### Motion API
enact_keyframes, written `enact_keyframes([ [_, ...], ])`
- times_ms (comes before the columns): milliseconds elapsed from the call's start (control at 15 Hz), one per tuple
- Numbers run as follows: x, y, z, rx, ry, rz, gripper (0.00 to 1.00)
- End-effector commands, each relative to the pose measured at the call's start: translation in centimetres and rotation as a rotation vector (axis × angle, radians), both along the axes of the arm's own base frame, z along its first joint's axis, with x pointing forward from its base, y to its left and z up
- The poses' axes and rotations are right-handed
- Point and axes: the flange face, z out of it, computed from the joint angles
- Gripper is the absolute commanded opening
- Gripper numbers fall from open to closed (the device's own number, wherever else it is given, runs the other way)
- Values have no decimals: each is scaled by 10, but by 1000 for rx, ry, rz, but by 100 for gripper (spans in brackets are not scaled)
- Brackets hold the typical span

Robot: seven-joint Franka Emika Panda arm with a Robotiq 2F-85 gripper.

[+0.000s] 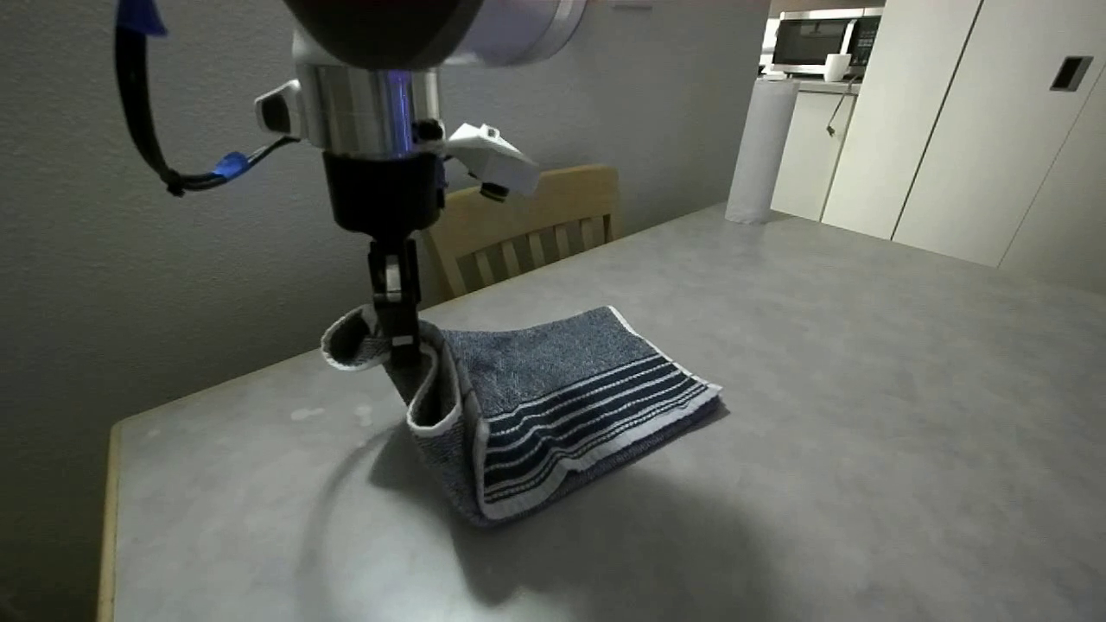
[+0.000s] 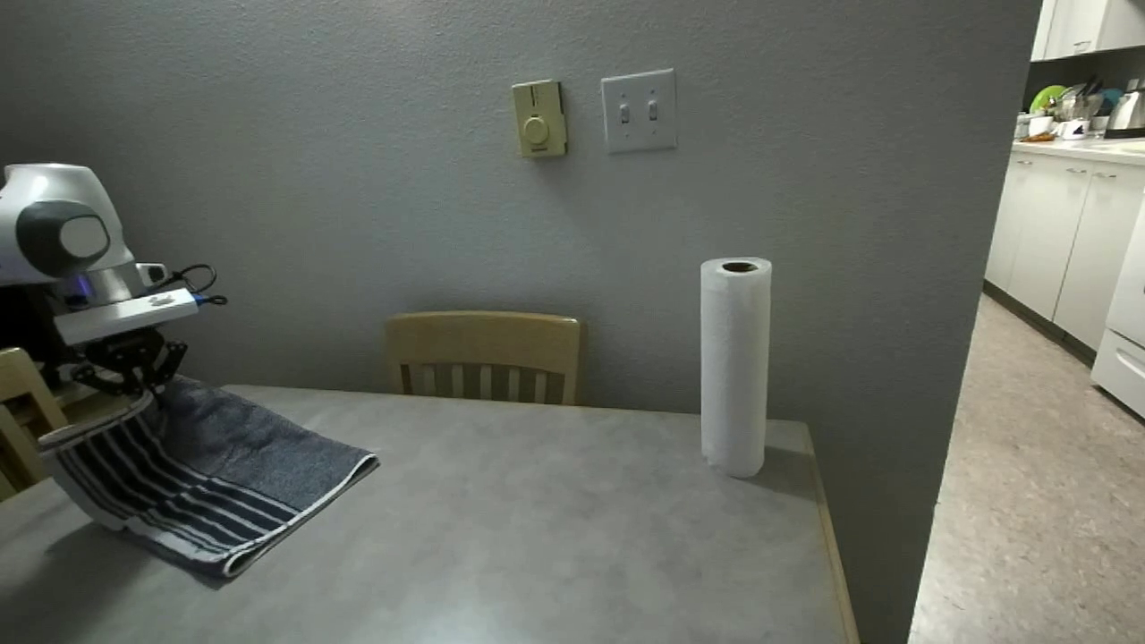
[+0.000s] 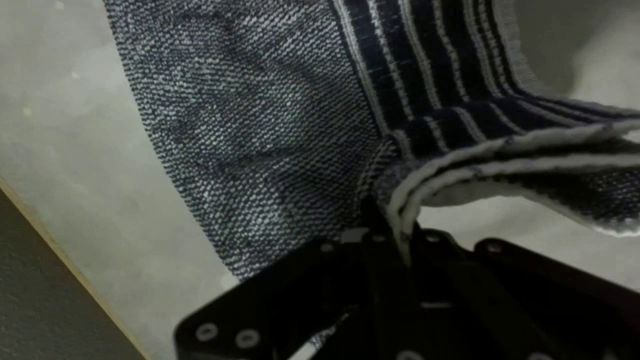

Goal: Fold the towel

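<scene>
Towel [image 1: 553, 371] on the counter [image 1: 864, 389], and it's midway into folding: one end up in the air, the opposite end lying down, striped band facing up! Look at that outer edge: in both exterior views it shows doubled, so I'd call one fold as good as made, cloth resting on cloth. Now the raised end, where the gripper [image 1: 403, 345] has its fingers pressed together on the hem, and the wrist view shows two white borders running into that pinch, so it seems both layers are caught. Loose cloth curls out past the fingers, so the hold covers only part of that edge. By my reckoning this is the second fold, begun and nowhere near finished: the lifted end has yet to be carried across, laid on the lower part, let go of and smoothed, and the corners squared up. That drooping flap could well land crooked. Out beyond the cloth, a wooden chair [image 2: 483, 333] sits behind the counter's edge, and well apart from the action, near a corner of the counter, a paper roll [image 2: 735, 376] stands upright, playing no part in this one.
</scene>
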Motion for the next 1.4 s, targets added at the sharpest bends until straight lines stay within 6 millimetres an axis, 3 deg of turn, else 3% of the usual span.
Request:
enact_keyframes([
  [0, -22, -16, 17, -49, 31, -62, 2],
  [467, -52, -43, 11, -102, 33, -276, 2],
  [1067, -102, -127, 22, -269, -3, -330, 2],
  [1333, -125, -155, 19, -327, -35, -313, 2],
])
